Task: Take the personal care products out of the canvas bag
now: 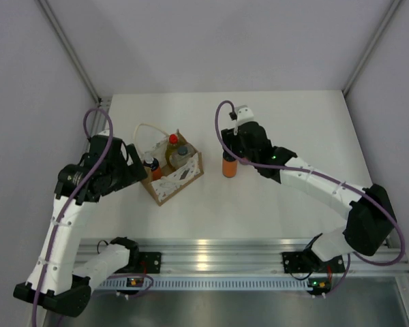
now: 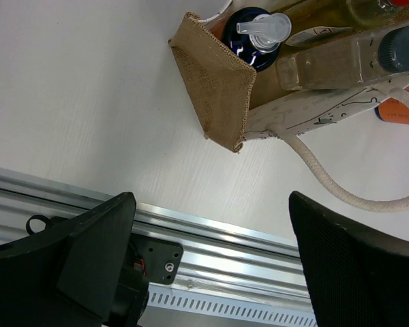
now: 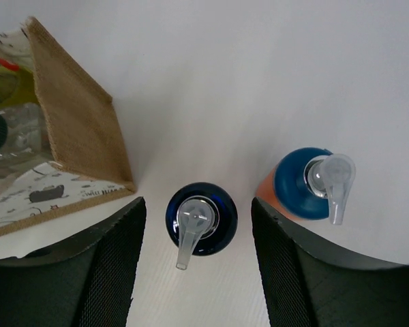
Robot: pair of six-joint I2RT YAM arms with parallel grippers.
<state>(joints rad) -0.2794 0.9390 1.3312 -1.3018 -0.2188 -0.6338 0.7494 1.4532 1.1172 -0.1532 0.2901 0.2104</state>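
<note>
The canvas bag (image 1: 177,178) stands left of centre; it also shows in the left wrist view (image 2: 218,95). It holds an orange bottle with a blue cap (image 2: 255,37), a yellow bottle with a red cap (image 1: 173,139) and a pale bottle with a dark cap (image 2: 397,46). My left gripper (image 2: 211,204) is open and empty beside the bag's left corner. My right gripper (image 3: 198,202) is open, its fingers on either side of a blue-capped bottle (image 3: 202,218) standing on the table, not touching it. Another orange bottle (image 3: 305,185) stands just beside it.
The bag's white loop handle (image 2: 347,187) hangs onto the table near my left gripper. The aluminium rail (image 1: 211,255) runs along the table's near edge. Grey walls (image 1: 27,102) close in the left and right sides.
</note>
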